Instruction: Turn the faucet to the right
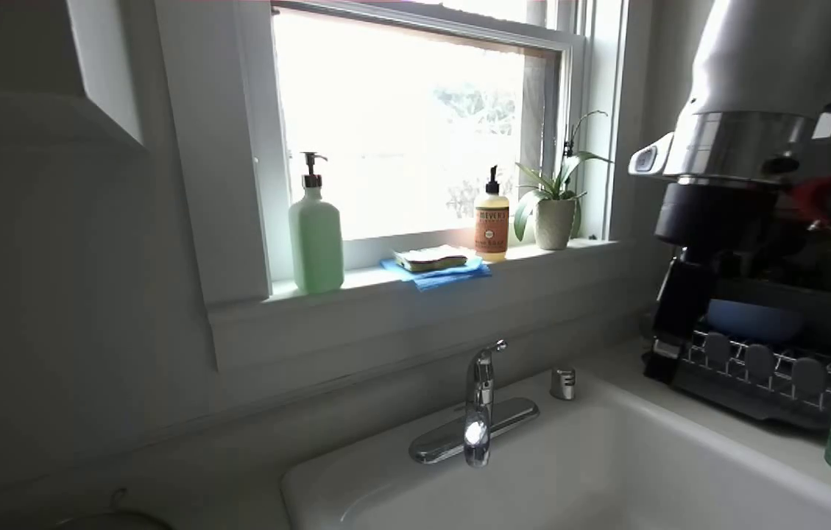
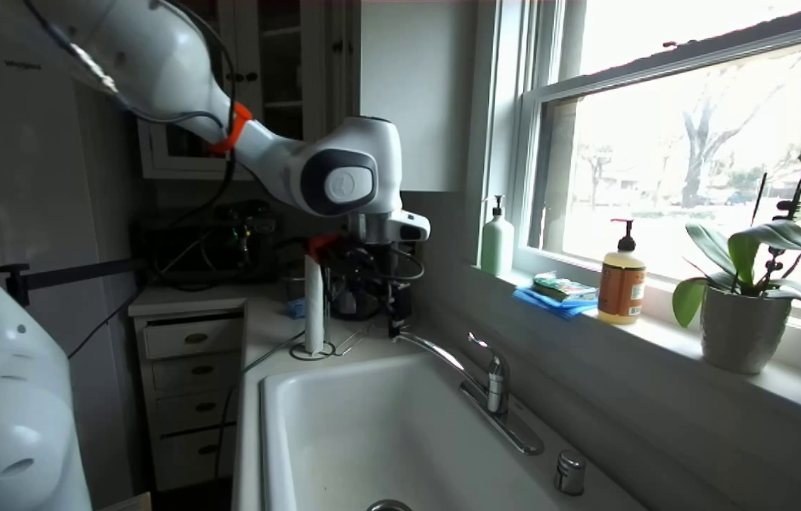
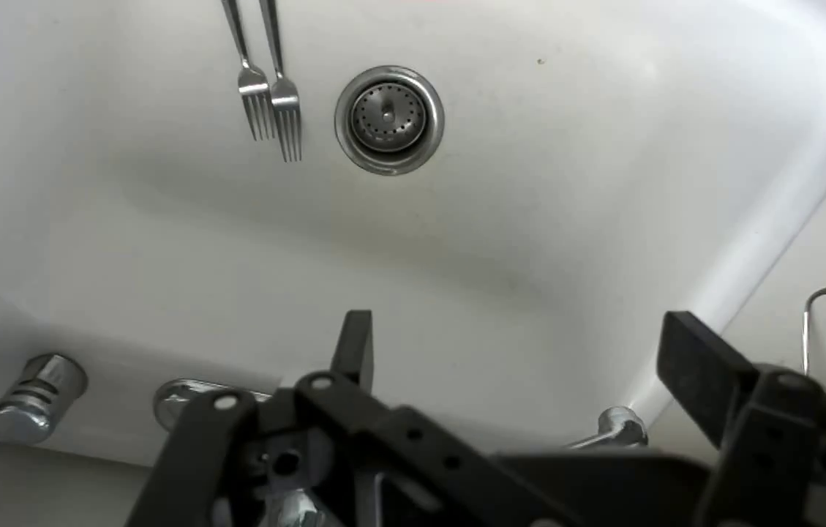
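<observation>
Okay: fingers [image 3: 701,373] spread wide, holding nothing. Shiny chrome faucet [image 2: 496,387]: thin arched spout [image 3: 621,426] roughly along finger-to-finger line, tip showing in gap, wrist view (contact unclear).

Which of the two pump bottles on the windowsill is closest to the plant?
The orange-labelled bottle, standing just beside the potted plant. The other one, the tall plain green bottle, is farther away, past the blue cloth.

A kitchen: sink [image 2: 343,419], faucet [image 1: 480,397], forks [image 3: 284,94], dish rack [image 1: 759,366], drawers [image 2: 177,373].
</observation>
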### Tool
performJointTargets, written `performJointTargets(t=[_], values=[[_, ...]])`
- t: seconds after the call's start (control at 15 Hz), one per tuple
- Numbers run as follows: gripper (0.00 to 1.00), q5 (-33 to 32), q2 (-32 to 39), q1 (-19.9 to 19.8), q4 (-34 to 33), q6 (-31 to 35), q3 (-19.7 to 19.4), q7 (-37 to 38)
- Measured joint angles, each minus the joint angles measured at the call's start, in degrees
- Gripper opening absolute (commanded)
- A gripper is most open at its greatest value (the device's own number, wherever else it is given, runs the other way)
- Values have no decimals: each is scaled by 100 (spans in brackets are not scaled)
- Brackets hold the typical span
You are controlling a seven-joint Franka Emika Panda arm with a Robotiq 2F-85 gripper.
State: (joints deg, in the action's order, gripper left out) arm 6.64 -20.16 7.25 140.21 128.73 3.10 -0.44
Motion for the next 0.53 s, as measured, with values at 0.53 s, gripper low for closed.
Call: performJointTargets(t=[0.53], values=[[100, 26, 1683, 13, -1380, 373, 306, 735]])
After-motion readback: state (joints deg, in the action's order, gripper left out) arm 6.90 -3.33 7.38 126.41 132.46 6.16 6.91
